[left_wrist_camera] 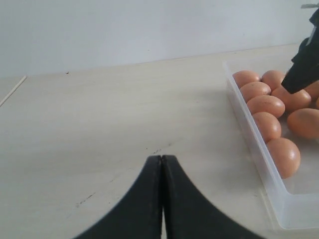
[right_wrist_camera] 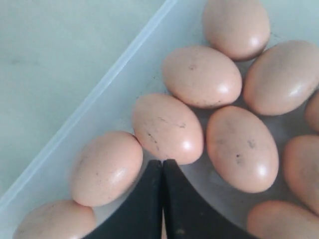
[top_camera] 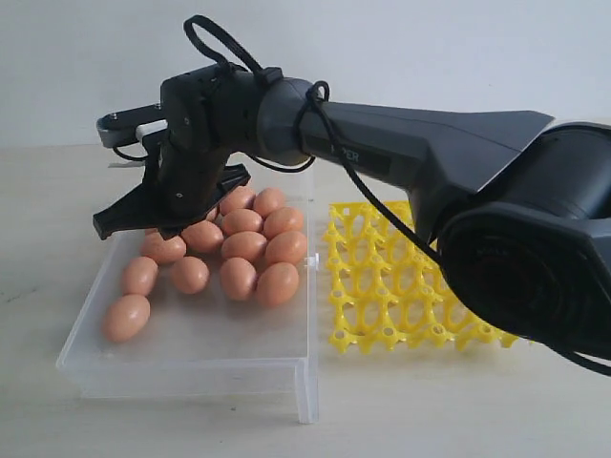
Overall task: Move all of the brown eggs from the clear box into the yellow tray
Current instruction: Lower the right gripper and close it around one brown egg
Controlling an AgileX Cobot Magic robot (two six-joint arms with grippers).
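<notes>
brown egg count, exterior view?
13 brown eggs, all in the clear box: one front-left, four in a row behind it, eight clustered farther back. The right gripper may hide more. None show in the yellow tray.

Finds eggs (top_camera: 244,245) lying in box (top_camera: 200,343), bunched toward its 12 o'clock end. Finds tray (top_camera: 382,296) just beside box, at 3 o'clock; both on table (top_camera: 458,410).

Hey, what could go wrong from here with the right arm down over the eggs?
The right gripper has its jaws shut on nothing, tips close by a brown egg. Pushing lower could crack it or shove its neighbours. The eggs lie packed and touching in the clear box, so there is little room for the jaws to slip around one.
</notes>
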